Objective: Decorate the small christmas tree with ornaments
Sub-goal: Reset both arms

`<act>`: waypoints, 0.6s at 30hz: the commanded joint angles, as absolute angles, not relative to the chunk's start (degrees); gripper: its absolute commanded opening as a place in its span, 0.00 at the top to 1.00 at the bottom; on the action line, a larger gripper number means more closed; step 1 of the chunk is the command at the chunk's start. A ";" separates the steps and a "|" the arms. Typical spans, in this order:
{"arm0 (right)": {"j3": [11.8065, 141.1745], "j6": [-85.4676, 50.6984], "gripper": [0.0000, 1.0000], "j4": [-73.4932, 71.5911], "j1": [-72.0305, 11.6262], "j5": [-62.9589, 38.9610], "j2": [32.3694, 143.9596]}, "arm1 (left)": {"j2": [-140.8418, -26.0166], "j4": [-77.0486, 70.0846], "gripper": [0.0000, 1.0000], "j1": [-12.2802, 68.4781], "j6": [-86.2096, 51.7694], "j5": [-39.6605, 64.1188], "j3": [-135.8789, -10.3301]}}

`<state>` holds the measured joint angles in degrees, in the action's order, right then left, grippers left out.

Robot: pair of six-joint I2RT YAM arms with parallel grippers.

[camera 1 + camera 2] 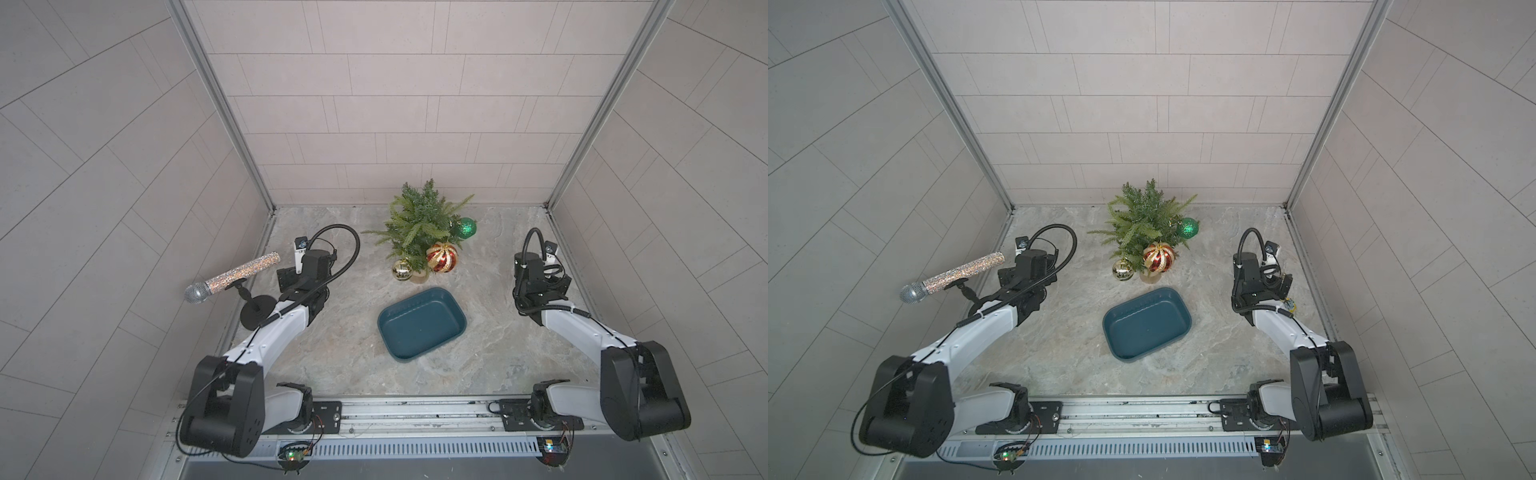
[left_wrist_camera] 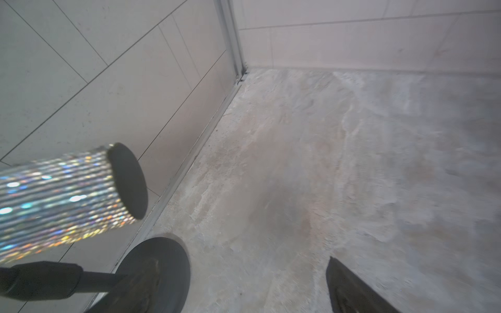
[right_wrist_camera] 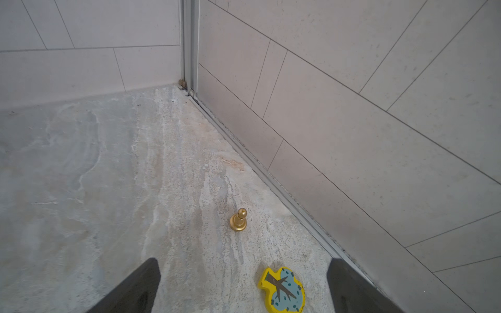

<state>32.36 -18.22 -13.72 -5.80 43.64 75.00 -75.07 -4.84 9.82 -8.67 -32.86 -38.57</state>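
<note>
One small green artificial christmas tree (image 1: 419, 224) stands at the back of the marbled stone surface (image 1: 332, 353). One red-and-gold striped ball (image 1: 441, 257), one shiny gold ball (image 1: 402, 269) and one green glitter ball (image 1: 466, 227), three in all, sit at its lower branches. One dark teal rectangular tray (image 1: 422, 326) lies just in front of it, only its bare bottom showing. The left hand (image 2: 244, 258) and the right hand (image 3: 244, 258) are each spread wide and hold nothing, well apart from the tree.

Glittery microphone handle (image 2: 62, 195) and round black stand base (image 2: 154, 273) by the tiled wall (image 2: 122, 81) — marble tabletop (image 2: 325, 162) alongside
</note>
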 commanded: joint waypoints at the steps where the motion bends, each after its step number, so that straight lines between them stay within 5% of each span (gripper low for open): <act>1: 26.82 -10.13 0.00 -34.43 -5.21 42.37 76.76 | -79.38 -21.79 0.00 9.67 -4.22 -32.20 -34.75; 7: 23.11 -5.88 0.00 -40.08 -4.54 27.82 75.53 | -87.35 -55.81 0.01 9.18 0.71 -28.14 -19.65; 9: 20.13 -5.75 0.00 -42.87 -3.82 23.87 77.14 | -89.11 -57.20 0.00 9.19 0.41 -26.99 -19.21; 11: 15.25 -4.67 0.00 -63.45 -3.65 24.24 86.13 | -91.74 -58.68 0.00 8.39 1.01 -25.57 -20.49; 18: 19.59 -2.85 0.00 -55.82 -4.24 20.20 88.87 | -91.50 -57.66 0.00 7.51 -0.08 -26.08 -20.94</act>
